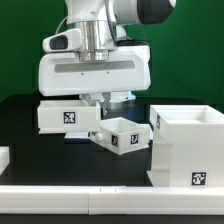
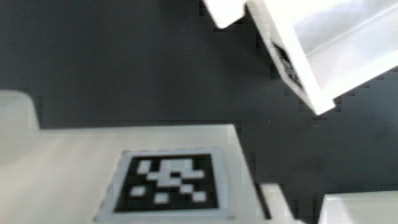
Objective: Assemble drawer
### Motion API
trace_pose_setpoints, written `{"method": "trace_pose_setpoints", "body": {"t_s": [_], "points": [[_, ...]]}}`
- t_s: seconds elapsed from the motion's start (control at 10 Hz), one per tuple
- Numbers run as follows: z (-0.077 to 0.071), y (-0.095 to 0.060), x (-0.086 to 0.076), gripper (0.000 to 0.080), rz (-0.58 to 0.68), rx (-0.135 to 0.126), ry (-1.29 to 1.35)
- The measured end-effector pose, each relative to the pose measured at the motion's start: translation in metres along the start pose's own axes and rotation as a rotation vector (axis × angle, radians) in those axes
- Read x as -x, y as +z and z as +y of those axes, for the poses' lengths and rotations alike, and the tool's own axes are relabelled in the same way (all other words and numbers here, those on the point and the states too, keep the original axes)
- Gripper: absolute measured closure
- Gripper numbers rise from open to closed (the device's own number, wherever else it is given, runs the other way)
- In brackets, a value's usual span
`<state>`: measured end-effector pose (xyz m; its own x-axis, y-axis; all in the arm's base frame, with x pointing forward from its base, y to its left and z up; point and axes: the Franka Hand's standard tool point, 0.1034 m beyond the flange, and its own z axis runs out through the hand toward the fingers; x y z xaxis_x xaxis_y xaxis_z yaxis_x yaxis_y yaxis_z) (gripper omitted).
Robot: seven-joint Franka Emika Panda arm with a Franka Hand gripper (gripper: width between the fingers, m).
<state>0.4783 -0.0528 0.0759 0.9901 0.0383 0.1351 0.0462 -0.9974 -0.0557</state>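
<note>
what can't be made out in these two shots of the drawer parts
- Gripper: in the exterior view, its fingertips are hidden behind the flat tray and the tilted tray. Open, shut or holding cannot be told.
- Box shell: cut off by the exterior view's right edge. Its own walls hide the inside.
- Tagged white part: in the wrist view, blurred and cut off by the picture's edge. Which tray it is cannot be told.

White glossy rounded robot arm (image 1: pixel 100 10) carried a black joint cap (image 1: pixel 152 10) at the top. Ribbed silver metal wrist cylinder (image 1: pixel 95 38) below. Small white camera housing (image 1: pixel 60 43), dark front, mounted beside it. White boxy plastic gripper (image 1: pixel 113 99) had a wide body with rounded corners. Dark cables were visible.
</note>
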Motion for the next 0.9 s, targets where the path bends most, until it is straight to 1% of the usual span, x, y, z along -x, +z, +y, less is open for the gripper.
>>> {"method": "trace_pose_setpoints", "body": {"t_s": [0.1, 0.2, 0.3, 0.4, 0.5, 0.6, 0.9], "points": [[0.003, 0.001, 0.000, 0.0761, -0.001, 0.001, 0.000], [0.017, 0.006, 0.001, 0.0761, -0.010, 0.005, -0.144], [0.022, 0.010, -0.012, 0.0761, -0.027, -0.013, -0.168], [0.018, 0.011, -0.033, 0.0761, -0.027, -0.022, -0.221], [0.015, 0.017, -0.043, 0.0761, -0.043, -0.045, -0.274], [0.014, 0.021, -0.045, 0.0761, -0.053, -0.053, -0.288], [0.015, 0.022, -0.043, 0.0761, -0.055, -0.052, -0.282]]}}
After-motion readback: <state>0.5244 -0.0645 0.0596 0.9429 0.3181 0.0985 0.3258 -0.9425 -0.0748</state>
